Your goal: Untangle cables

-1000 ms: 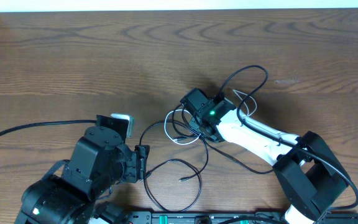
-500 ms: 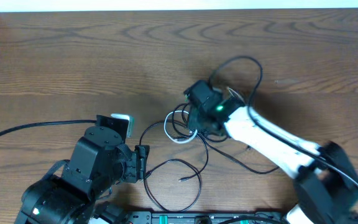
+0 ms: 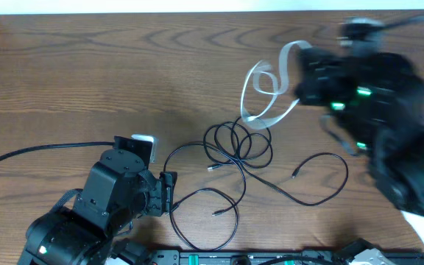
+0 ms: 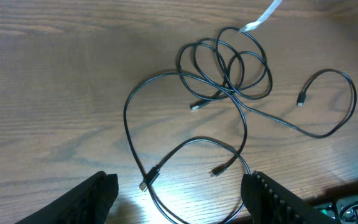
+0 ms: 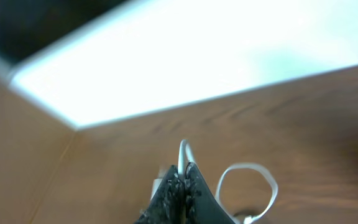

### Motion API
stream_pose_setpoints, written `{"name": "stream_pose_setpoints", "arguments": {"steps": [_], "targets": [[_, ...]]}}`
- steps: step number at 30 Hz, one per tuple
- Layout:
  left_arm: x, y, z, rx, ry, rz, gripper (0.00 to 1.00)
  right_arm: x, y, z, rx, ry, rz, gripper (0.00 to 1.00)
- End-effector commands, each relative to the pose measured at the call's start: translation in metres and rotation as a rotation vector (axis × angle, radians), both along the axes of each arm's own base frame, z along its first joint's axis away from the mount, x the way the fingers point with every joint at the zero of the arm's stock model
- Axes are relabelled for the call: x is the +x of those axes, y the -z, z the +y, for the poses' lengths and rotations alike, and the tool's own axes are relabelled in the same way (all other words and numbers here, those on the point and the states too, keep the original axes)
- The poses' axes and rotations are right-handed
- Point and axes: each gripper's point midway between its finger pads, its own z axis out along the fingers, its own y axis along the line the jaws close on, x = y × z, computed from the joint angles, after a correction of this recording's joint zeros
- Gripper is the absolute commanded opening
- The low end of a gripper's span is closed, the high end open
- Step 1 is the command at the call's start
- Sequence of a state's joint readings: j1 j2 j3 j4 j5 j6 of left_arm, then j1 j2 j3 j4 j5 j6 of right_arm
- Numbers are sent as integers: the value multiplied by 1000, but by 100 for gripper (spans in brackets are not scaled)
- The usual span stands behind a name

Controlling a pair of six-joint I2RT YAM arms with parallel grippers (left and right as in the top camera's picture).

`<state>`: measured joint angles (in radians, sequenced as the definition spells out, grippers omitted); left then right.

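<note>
The black cables (image 3: 238, 143) lie in loose loops on the wooden table, with plug ends spread out; they also show in the left wrist view (image 4: 229, 68). My right gripper (image 3: 304, 73) is raised and blurred, shut on the white cable (image 3: 265, 92), which hangs in a curl above the table. The right wrist view shows its fingers (image 5: 182, 177) pinched on the white cable (image 5: 253, 180). My left gripper (image 4: 179, 193) is open and empty over a black loop near the front edge; in the overhead view it sits at the lower left (image 3: 169, 193).
A thick black lead (image 3: 35, 151) runs from the left arm across the table's left side. A black rail (image 3: 256, 258) lies along the front edge. The table's far edge meets a white surface (image 5: 197, 56).
My right gripper has risen and swung up and right, pulling the white cable out of the black coil. The black loops have stayed nearly in place. The left arm has not moved.
</note>
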<state>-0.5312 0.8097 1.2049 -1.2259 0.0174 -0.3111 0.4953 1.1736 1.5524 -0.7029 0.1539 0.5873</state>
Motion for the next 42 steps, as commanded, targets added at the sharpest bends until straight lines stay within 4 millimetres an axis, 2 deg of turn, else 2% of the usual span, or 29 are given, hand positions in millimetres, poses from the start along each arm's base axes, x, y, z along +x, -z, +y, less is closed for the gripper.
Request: {"name": "stream_pose_setpoints", "arguments": {"steps": [1, 4, 10, 11, 16, 24, 27, 30, 33, 38, 42], "targets": [[1, 2, 1, 4, -7, 4, 70, -6, -28, -77, -43, 274, -91, 2], [1, 2, 1, 4, -7, 4, 70, -12, -36, -121, -47, 421, -115, 2], [1, 2, 1, 4, -7, 4, 70, -15, -38, -199, -76, 683, -117, 1], [1, 2, 1, 4, -7, 4, 70, -14, -34, -218, -83, 745, -104, 1], [0, 2, 1, 4, -7, 5, 70, -2, -14, -274, -90, 890, -39, 1], [-3, 6, 3, 18, -7, 29, 70, 50, 30, -343, 46, 799, 31, 1], [-5, 9, 4, 27, -7, 44, 70, 56, 46, -377, 83, 813, 47, 1], [-6, 12, 5, 39, -7, 66, 70, 52, 59, -419, 115, 864, 45, 1], [-6, 15, 3, 39, -2, 81, 70, 45, 55, -445, 174, 872, 2, 1], [-4, 21, -4, 39, 15, 127, 70, 27, 45, -476, 187, 922, -61, 1], [0, 30, -10, 49, 24, 178, 69, 18, 60, -485, 206, 961, -9, 2]]}}
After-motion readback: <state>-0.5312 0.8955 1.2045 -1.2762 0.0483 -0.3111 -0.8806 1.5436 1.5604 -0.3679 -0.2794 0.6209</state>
